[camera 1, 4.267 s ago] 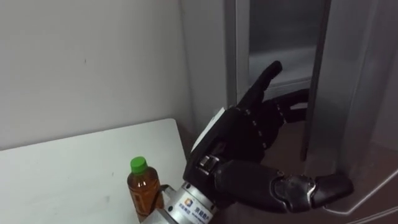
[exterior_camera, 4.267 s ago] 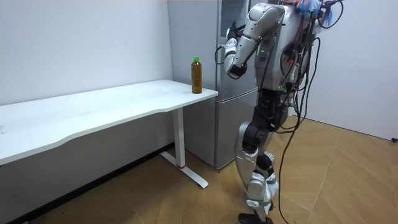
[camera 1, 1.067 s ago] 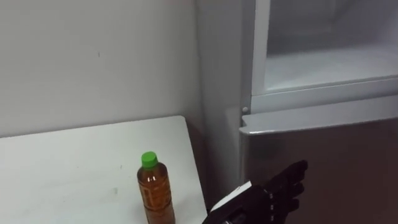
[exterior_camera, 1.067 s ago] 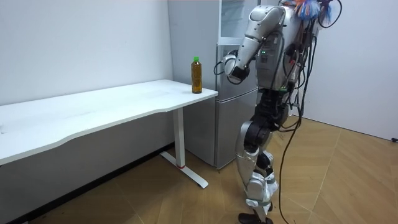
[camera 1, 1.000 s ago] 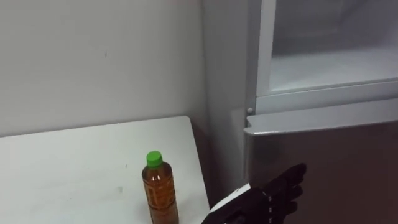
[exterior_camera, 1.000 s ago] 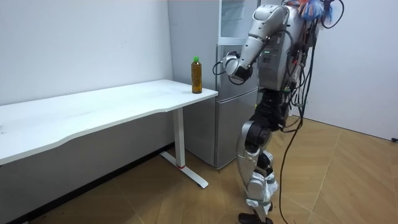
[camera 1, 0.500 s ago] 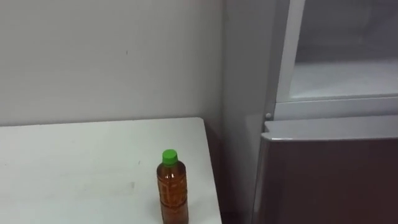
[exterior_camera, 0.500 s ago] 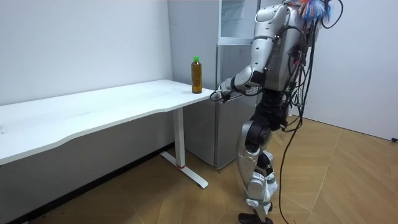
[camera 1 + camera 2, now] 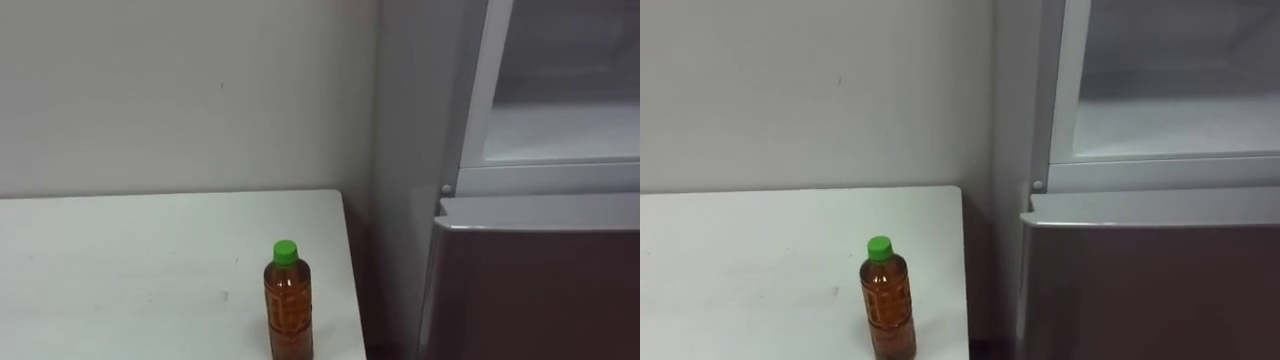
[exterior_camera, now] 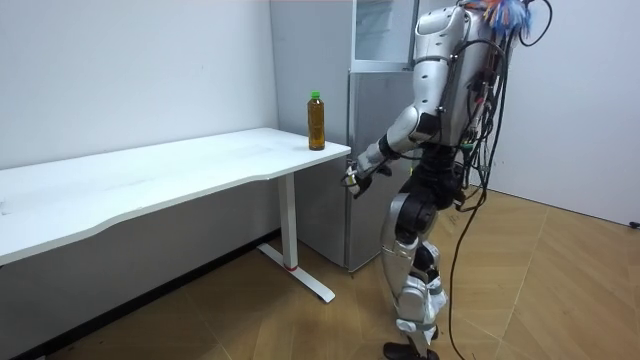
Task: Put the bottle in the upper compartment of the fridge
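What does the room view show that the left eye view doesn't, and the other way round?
Room view: the robot standing at the fridge, its left hand low by the table corner, plus the floor. Left eye view: a close look into the open upper compartment. Both: the bottle upright near the table's corner, beside the fridge.

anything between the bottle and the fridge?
Bare stretch. In the right eye view, past the bottle comes a strip of white table, then a narrow dark gap, then the fridge.
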Robot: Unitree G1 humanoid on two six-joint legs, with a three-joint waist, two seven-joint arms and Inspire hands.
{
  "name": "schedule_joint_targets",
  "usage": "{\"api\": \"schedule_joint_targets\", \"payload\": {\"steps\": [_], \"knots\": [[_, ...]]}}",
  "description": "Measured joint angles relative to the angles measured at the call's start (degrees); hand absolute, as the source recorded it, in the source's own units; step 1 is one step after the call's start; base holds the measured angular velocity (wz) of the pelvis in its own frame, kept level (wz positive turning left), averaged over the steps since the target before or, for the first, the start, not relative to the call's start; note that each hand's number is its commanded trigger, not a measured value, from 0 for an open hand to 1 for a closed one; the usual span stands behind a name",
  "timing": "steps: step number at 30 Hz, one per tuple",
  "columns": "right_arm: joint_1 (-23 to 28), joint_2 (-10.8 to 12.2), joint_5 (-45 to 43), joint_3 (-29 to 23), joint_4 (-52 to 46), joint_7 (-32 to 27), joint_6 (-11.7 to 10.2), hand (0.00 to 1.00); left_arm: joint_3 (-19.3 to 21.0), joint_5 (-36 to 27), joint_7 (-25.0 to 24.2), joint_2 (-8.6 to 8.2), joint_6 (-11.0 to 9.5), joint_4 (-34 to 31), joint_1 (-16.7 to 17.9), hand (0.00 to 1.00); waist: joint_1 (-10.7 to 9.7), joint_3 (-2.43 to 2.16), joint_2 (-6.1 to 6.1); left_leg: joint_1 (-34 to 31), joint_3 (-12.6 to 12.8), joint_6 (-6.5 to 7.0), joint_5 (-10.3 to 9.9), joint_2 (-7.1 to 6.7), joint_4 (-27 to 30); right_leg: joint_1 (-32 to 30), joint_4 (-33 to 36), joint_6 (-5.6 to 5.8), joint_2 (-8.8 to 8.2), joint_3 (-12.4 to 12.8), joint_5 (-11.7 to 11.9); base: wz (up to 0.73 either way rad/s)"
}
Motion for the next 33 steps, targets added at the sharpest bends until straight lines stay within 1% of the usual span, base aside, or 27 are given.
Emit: {"api": "schedule_joint_targets", "payload": {"steps": [2, 4, 6, 8, 9, 11, 13, 15, 17, 18, 20, 21, 22, 23, 24, 26, 27, 29, 30, 31, 32, 33], "knots": [[1.13, 0.02, 0.11, 0.01, -0.48, -0.05, 0.00, 0.00, 1.67, 1.77, 1.58, -0.42, -1.04, 4.89, 1.19, 0.00, 0.41, 0.01, 0.02, 0.01, 0.11, -0.01, -0.01, -0.01, -0.06, -0.02, -0.05, -0.07, -0.05, -0.12, -0.06, -0.02], [1.91, 0.02, 0.29, 0.02, -0.56, -0.07, 0.01, 0.00, 2.47, 2.13, 2.80, -0.41, -1.64, 7.87, 1.83, 0.00, 1.28, 0.04, -0.06, 0.07, 0.28, -0.01, -0.01, -0.01, -0.06, -0.25, -0.08, -0.07, -0.05, 0.13, -0.08, -0.04], [2.31, 0.08, 0.47, 0.02, -0.55, -0.08, -0.01, 0.00, 4.07, 2.16, 3.83, -0.58, -2.62, 10.86, 2.94, 0.00, 1.56, 0.03, -0.08, 0.10, 0.28, -0.01, -0.01, -0.03, -0.05, -0.18, -0.13, -0.07, -0.06, 0.12, -0.08, 0.00], [2.68, 0.29, 0.32, 0.03, -0.33, -0.16, -0.32, 0.00, 6.34, 2.20, 5.98, -1.24, -4.03, 15.78, 3.93, 0.00, 1.99, 0.05, -0.17, 0.11, 0.25, -0.01, -0.01, -0.07, -0.09, -0.12, -0.13, -0.03, -0.10, 0.07, -0.10, 0.00], [2.74, 0.32, 0.29, 0.02, -0.17, -0.16, -0.50, 0.00, 6.74, 2.22, 6.46, -1.41, -4.30, 16.95, 4.04, 0.00, 2.08, 0.05, -0.18, 0.11, 0.23, -0.01, -0.01, -0.08, -0.09, -0.08, -0.15, -0.02, -0.10, 0.07, -0.11, 0.00], [3.59, 0.30, -0.01, 0.02, -0.42, -0.15, -1.10, 0.00, 9.07, 2.18, 7.83, -2.20, -4.78, 21.03, 4.63, 0.00, 2.78, -0.03, -0.30, 0.22, 0.13, 0.00, -0.01, -0.11, -0.12, 0.07, -0.12, 0.03, -0.14, 0.15, -0.17, 0.00], [4.03, 0.29, -0.02, 0.02, -0.55, -0.13, -1.19, 0.00, 10.45, 2.15, 8.90, -2.37, -4.90, 22.42, 5.59, 0.00, 2.88, -0.05, -0.44, 0.38, 0.04, 0.00, -0.01, -0.12, -0.13, 0.09, -0.02, 0.02, -0.16, 0.16, -0.22, 0.00], [4.13, 0.29, 0.06, -0.05, -0.40, -0.14, -1.18, 0.00, 11.73, 2.13, 9.82, -2.84, -5.40, 24.90, 5.82, 0.00, 3.25, -0.03, -0.38, 0.56, 0.01, 0.00, -0.02, -0.14, -0.19, 0.31, -0.11, 0.05, -0.12, 0.17, -0.24, 0.00], [4.90, 0.30, 0.15, -0.31, -0.33, -0.12, -1.18, 0.00, 15.80, 2.08, 11.37, -4.34, -5.47, 27.98, 6.25, 0.00, 3.66, -0.05, -0.27, 1.05, -0.44, -0.05, 0.01, -0.33, -0.65, 1.01, -0.26, 0.14, -0.12, 0.06, -0.45, 0.03], [5.18, 0.34, 0.29, -0.39, -0.35, -0.10, -1.17, 0.00, 16.69, 2.05, 11.85, -4.50, -5.47, 28.13, 6.60, 0.00, 3.71, -0.12, -0.29, 1.10, -0.64, -0.05, 0.01, -0.37, -0.68, 1.09, -0.21, 0.20, -0.14, 0.09, -0.58, 0.12], [5.95, 0.96, 0.21, -2.25, -0.32, 0.08, -1.14, 0.00, 20.18, 2.10, 12.95, -4.64, -5.55, 28.54, 7.90, 0.00, 4.46, -0.33, -0.68, 1.16, -0.98, -0.08, 0.03, -0.45, -0.79, 1.14, -0.15, 0.25, -0.10, 0.20, -0.81, 0.09], [6.14, 1.02, 0.22, -2.45, -0.19, 0.09, -1.13, 0.00, 20.92, 2.17, 13.28, -4.69, -5.59, 29.08, 7.88, 0.00, 4.75, -0.35, -0.72, 1.23, -0.98, -0.08, 0.03, -0.46, -0.82, 1.18, -0.14, 0.27, -0.10, 0.24, -0.83, 0.00], [6.39, 1.05, 0.26, -2.64, -0.12, 0.10, -1.05, 0.00, 22.25, 2.18, 13.92, -4.73, -5.57, 30.40, 7.91, 0.00, 5.47, -0.29, -0.80, 1.68, -0.96, -0.09, 0.04, -0.50, -0.99, 1.35, -0.16, 0.28, -0.05, 0.41, -0.85, 0.00], [6.46, 1.17, 0.16, -2.97, 0.40, 0.25, -0.96, 0.00, 23.48, 2.40, 14.99, -4.75, -5.55, 31.21, 8.07, 0.00, 5.68, -0.24, -0.92, 1.92, -0.99, -0.09, 0.04, -0.54, -1.13, 1.69, -0.19, 0.32, -0.03, 0.46, -0.87, 0.00], [6.49, 1.26, 0.17, -3.05, 0.91, 0.40, -0.93, 0.00, 24.05, 2.80, 15.63, -4.76, -5.57, 31.62, 8.20, 0.00, 5.73, -0.27, -0.99, 2.03, -1.05, -0.09, 0.04, -0.57, -1.23, 1.89, -0.20, 0.37, -0.02, 0.45, -0.90, 0.00], [6.38, 1.50, 0.14, -3.50, 1.59, 0.95, -0.84, 0.00, 25.41, 5.61, 19.06, -4.74, -5.42, 32.34, 8.80, 0.00, 5.75, -0.20, -1.25, 2.78, -1.12, -0.09, 0.03, -0.66, -1.71, 2.52, -0.22, 0.47, -0.06, 0.31, -0.97, 0.00], [6.28, 1.59, 0.09, -3.64, 1.86, 1.12, -0.82, 0.00, 25.57, 6.63, 19.96, -4.74, -5.30, 32.35, 9.04, 0.00, 5.68, -0.22, -1.34, 2.91, -1.26, -0.09, 0.03, -0.69, -1.75, 2.81, -0.22, 0.48, -0.03, 0.26, -0.97, 0.05], [6.14, 2.01, 0.02, -4.54, 2.44, 1.38, -0.43, 0.00, 25.79, 11.79, 22.72, -4.71, -4.32, 32.85, 9.43, 0.00, 5.63, -0.20, -1.69, 2.86, -1.76, -0.07, 0.03, -0.81, -1.77, 2.79, -0.15, 0.50, -0.01, 0.41, -0.97, 0.05], [6.18, 2.03, 0.02, -4.56, 2.50, 1.37, -0.40, 0.00, 25.84, 13.13, 23.28, -4.63, -4.08, 32.89, 9.62, 0.00, 5.63, -0.20, -1.77, 2.85, -1.79, -0.07, 0.03, -0.81, -1.77, 2.78, -0.15, 0.50, -0.01, 0.46, -0.97, 0.03], [6.24, 2.03, 0.02, -4.57, 2.47, 1.37, -0.38, 0.00, 25.89, 15.92, 24.18, -4.54, -3.66, 33.00, 10.06, 0.00, 5.67, -0.22, -1.81, 2.85, -1.90, -0.07, 0.02, -0.81, -1.76, 2.81, -0.13, 0.50, 0.00, 0.49, -0.97, 0.04], [6.19, 2.03, -0.06, -4.57, 2.45, 1.37, -0.37, 0.00, 25.82, 18.86, 25.10, -4.58, -2.75, 33.24, 10.03, 0.00, 5.65, -0.22, -1.82, 2.82, -2.00, -0.06, 0.02, -0.83, -1.75, 2.85, -0.12, 0.51, -0.02, 0.48, -0.98, 0.04], [6.18, 2.03, -0.14, -4.57, 2.41, 1.36, -0.36, 0.00, 25.76, 20.48, 25.52, -4.65, -2.10, 33.36, 10.03, 0.00, 5.64, -0.22, -1.83, 2.81, -2.03, -0.06, 0.02, -0.83, -1.75, 2.87, -0.12, 0.51, -0.02, 0.47, -0.98, 0.00]]}}
